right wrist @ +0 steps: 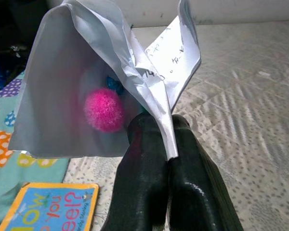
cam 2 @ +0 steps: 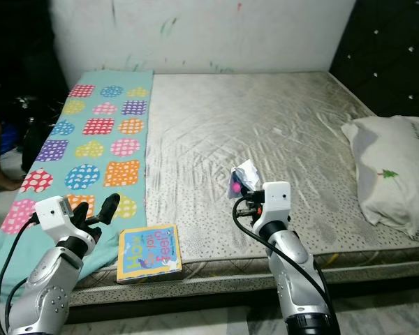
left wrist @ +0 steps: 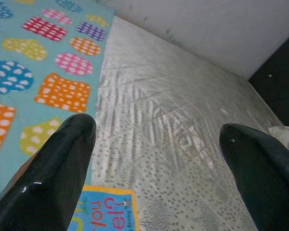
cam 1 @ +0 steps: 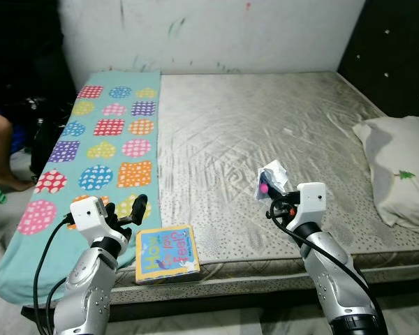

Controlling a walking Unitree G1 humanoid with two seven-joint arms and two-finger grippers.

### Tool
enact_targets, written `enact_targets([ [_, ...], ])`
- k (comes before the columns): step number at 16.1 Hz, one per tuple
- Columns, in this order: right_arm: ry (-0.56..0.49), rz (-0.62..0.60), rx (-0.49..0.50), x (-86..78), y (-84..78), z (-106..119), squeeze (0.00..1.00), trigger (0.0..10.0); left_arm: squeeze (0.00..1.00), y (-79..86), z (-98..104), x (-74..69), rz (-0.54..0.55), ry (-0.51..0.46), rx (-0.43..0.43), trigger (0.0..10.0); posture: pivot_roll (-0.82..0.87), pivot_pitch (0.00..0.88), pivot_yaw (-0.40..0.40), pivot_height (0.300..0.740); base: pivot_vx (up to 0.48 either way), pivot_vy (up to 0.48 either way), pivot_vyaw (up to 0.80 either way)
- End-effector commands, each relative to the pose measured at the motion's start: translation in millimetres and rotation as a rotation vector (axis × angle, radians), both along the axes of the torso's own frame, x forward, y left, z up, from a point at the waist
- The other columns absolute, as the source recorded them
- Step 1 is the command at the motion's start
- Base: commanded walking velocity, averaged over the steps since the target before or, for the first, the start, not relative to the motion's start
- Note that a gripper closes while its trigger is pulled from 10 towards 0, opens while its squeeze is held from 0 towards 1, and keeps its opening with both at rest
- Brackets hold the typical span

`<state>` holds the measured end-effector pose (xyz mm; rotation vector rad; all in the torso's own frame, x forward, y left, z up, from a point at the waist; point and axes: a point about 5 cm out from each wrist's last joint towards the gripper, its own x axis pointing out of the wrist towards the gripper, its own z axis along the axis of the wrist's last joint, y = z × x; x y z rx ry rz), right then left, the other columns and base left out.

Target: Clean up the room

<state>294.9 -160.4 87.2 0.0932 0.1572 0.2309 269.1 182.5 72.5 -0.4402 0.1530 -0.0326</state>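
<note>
My right gripper (cam 1: 271, 196) is shut on a crumpled white paper (cam 1: 273, 175) with handwriting and a pink pom-pom (right wrist: 104, 109) stuck to it, held well above the mattress (cam 1: 265, 125) near its front edge. The right wrist view has the paper (right wrist: 86, 72) pinched between the black fingers (right wrist: 149, 159). A colourful children's book (cam 1: 166, 252) lies flat at the mattress's front edge. My left gripper (cam 1: 129, 211) stands open just left of the book, over the teal patterned blanket (cam 1: 105, 146), holding nothing.
A white pillow (cam 1: 401, 171) lies at the bed's right side by a dark padded headboard (cam 1: 398, 49). A person's leg (cam 1: 0, 150) and dark items are on the floor at the far left. The wall (cam 1: 216, 31) runs behind the bed.
</note>
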Motion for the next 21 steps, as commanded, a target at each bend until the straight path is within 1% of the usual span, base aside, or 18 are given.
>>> enact_targets([
  [1,-0.018,-0.002,-0.001,0.7,-1.3,3.9,0.0,10.0,0.0,-0.5,3.5,0.9,-0.01,-0.018,0.003,10.0,-0.15,0.011,0.007,0.74,0.281,0.0,0.0],
  [11,-0.023,-0.005,0.0,1.8,-1.5,5.0,0.0,10.0,0.0,-0.6,3.6,2.1,-0.015,-0.016,0.014,10.0,-0.16,0.014,0.007,0.74,0.304,0.0,0.0],
  [13,-0.024,-0.007,-0.001,1.2,-2.0,4.7,0.0,10.0,0.0,-0.4,3.3,2.2,-0.011,-0.012,0.019,10.0,-0.16,0.014,0.007,0.74,0.0,0.0,0.0],
  [14,-0.023,-0.008,-0.001,0.9,-2.8,4.4,0.0,10.0,0.0,0.0,1.4,2.3,-0.004,0.009,0.034,10.0,-0.16,0.014,0.007,0.74,0.0,0.0,0.0],
  [17,-0.021,-0.008,-0.003,-0.2,-3.0,3.4,0.0,10.0,0.0,0.8,0.2,2.8,0.0,0.015,0.03,10.0,-0.16,0.014,0.008,0.74,0.0,0.0,0.0],
  [21,-0.023,-0.006,-0.004,0.6,-3.0,4.1,0.0,10.0,0.0,-0.4,0.5,2.5,-0.007,0.01,0.034,10.0,-0.16,0.01,0.007,0.74,0.0,0.455,0.0],
])
